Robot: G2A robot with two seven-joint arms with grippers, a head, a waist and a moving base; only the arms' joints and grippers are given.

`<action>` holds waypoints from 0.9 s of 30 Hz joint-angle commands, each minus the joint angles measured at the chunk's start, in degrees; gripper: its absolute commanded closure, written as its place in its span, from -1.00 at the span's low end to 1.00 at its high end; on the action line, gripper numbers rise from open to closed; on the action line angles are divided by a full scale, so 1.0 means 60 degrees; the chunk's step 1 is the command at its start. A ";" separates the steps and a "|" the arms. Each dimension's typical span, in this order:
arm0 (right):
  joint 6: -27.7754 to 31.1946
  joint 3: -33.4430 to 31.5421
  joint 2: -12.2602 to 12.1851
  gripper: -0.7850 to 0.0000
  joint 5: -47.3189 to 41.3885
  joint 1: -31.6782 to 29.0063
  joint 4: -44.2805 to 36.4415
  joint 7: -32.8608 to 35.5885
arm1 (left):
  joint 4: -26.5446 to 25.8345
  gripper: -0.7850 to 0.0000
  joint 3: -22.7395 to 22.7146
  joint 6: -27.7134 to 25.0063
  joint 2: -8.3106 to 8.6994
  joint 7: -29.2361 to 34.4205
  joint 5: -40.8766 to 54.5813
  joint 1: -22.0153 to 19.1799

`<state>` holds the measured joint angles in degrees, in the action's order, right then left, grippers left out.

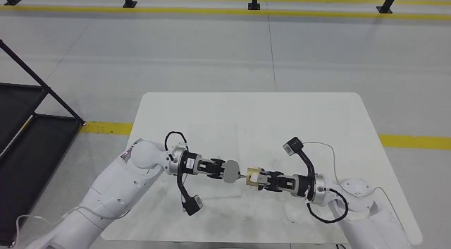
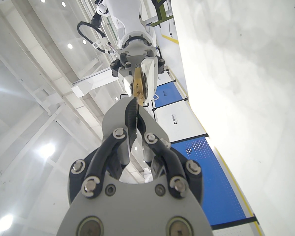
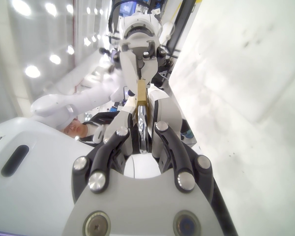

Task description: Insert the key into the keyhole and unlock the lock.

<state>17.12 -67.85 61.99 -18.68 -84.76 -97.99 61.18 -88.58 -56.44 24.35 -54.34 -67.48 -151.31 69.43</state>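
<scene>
White tabletop (image 1: pixel 303 118) spreads beneath both arms, which lie level and nose to nose toward its 6 o'clock edge. From 8 o'clock the left tool (image 1: pixel 229 171) is pinched narrow on the key (image 1: pixel 242 174), blade pointing to 3 o'clock. From 4 o'clock the right tool (image 1: pixel 259 178) clamps the brass lock (image 1: pixel 251 176). The key tip touches the lock's facing end; its depth cannot be told. The 6 o'clock edge lies near, the 12 o'clock edge well apart. A black rack (image 1: pixel 28 129) stands off at 9 o'clock.
</scene>
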 commanded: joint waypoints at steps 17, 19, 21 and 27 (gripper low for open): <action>-0.0117 0.0222 -0.0047 1.00 -0.0084 0.0093 0.0060 -0.0063 | 0.0085 1.00 0.0294 0.0052 -0.0076 0.0238 -0.0183 -0.0103; -0.0115 0.0236 -0.0053 1.00 -0.0096 0.0096 0.0064 -0.0074 | 0.0103 1.00 0.0332 0.0052 -0.0089 0.0250 -0.0163 -0.0126; -0.0135 0.0246 -0.0060 1.00 -0.0106 0.0098 0.0066 -0.0089 | 0.0117 1.00 0.0372 0.0050 -0.0101 0.0242 -0.0142 -0.0149; -0.0172 0.0270 -0.0082 1.00 -0.0158 0.0102 0.0066 -0.0121 | 0.0182 1.00 0.0425 0.0102 -0.0124 0.0266 -0.0084 -0.0186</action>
<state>16.08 -66.24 61.52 -19.61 -84.16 -97.58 60.47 -87.53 -53.90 24.93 -55.07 -65.93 -151.80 68.33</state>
